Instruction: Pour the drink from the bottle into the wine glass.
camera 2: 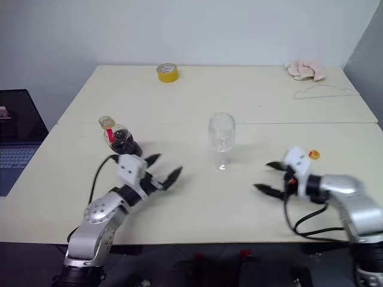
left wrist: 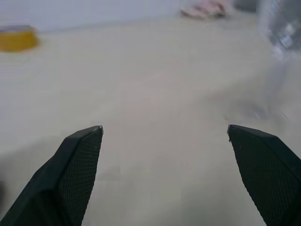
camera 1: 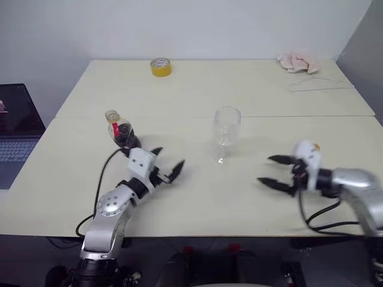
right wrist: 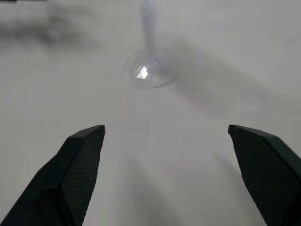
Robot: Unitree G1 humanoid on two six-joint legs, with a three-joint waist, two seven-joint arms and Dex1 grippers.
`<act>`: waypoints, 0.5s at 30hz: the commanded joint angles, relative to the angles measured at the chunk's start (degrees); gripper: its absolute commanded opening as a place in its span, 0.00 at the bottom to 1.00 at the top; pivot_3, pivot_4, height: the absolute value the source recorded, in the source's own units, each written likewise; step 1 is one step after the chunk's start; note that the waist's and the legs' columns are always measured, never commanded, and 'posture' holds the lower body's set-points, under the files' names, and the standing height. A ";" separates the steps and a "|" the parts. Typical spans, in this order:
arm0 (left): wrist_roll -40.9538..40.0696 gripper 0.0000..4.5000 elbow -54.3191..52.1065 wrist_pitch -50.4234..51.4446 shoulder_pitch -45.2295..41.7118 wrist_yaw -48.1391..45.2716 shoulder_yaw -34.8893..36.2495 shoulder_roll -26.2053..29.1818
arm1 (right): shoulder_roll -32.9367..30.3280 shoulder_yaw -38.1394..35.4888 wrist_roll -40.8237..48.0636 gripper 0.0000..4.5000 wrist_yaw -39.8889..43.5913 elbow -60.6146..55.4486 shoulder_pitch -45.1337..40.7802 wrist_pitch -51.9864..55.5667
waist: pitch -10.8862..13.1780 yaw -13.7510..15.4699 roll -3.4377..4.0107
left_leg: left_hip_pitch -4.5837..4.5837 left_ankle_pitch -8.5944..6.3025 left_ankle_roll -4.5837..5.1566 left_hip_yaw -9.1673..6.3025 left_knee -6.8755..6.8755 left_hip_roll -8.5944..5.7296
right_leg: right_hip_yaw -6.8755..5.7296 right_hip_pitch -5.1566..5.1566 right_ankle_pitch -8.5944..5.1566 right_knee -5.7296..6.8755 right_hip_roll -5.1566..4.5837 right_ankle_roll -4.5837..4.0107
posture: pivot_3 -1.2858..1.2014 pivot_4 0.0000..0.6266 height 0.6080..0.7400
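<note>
Bottle: the bottle point(camera 1: 120, 131) stood on the left of the table point(camera 1: 197, 197), neck leaning left, dark drink point(camera 1: 125, 139) in its belly; a light gold cap showed on its mouth.
Left gripper: the left gripper point(camera 1: 167, 164) hovered just right of and nearer than the bottle, fingers apart, empty, pointing right toward the glass.
Key relation: the bottle lay to the far left of that gripper, beside its wrist; this arm was much the nearer.
Glass: the wine glass point(camera 1: 226, 135) stood upright mid-table, empty.
Right gripper: the right gripper point(camera 1: 272, 171) hung right of the glass, fingers apart, empty.

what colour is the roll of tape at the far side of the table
The tape roll is yellow, clearest in the right eye view.
</note>
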 commanded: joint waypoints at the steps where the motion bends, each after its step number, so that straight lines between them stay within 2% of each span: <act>1: -3.38 1.00 -9.38 2.93 6.67 2.90 5.89 0.43 | -3.39 -8.25 9.54 0.99 2.32 -3.68 -6.08 2.96 | 0.00 -0.26 0.01 | 0.04 0.00 0.00 0.01 -0.05 0.01 | 0.00 0.02 0.00 -0.01 0.00 0.00 | 0.52 0.24 1.00; 3: -3.65 1.00 -11.22 4.02 10.28 2.69 6.65 1.05 | -5.30 -9.06 12.35 0.99 2.69 -4.92 -9.12 4.69 | 0.00 -0.10 0.01 | 0.06 -0.02 0.00 0.04 -0.13 0.02 | 0.03 0.03 0.00 -0.08 0.01 0.00 | 0.52 0.24 1.00; 7: -3.70 1.00 -11.26 3.94 10.87 3.46 7.08 1.09 | -7.28 -7.92 14.96 0.99 2.94 -6.05 -14.66 4.99 | 0.11 1.29 -0.16 | 0.03 -0.07 0.09 -0.04 0.10 -0.04 | -0.06 0.20 0.00 -0.15 -0.01 0.00 | 0.52 0.24 1.00; 15: -1.64 1.00 -10.88 3.36 12.42 5.76 8.87 1.80 | -5.71 -2.28 19.90 0.99 4.03 -7.27 -26.62 4.82 | 0.12 1.61 -0.17 | 0.01 -0.13 0.17 -0.07 0.04 -0.04 | -0.08 0.35 0.02 -0.57 -0.01 0.01 | 0.52 0.24 1.00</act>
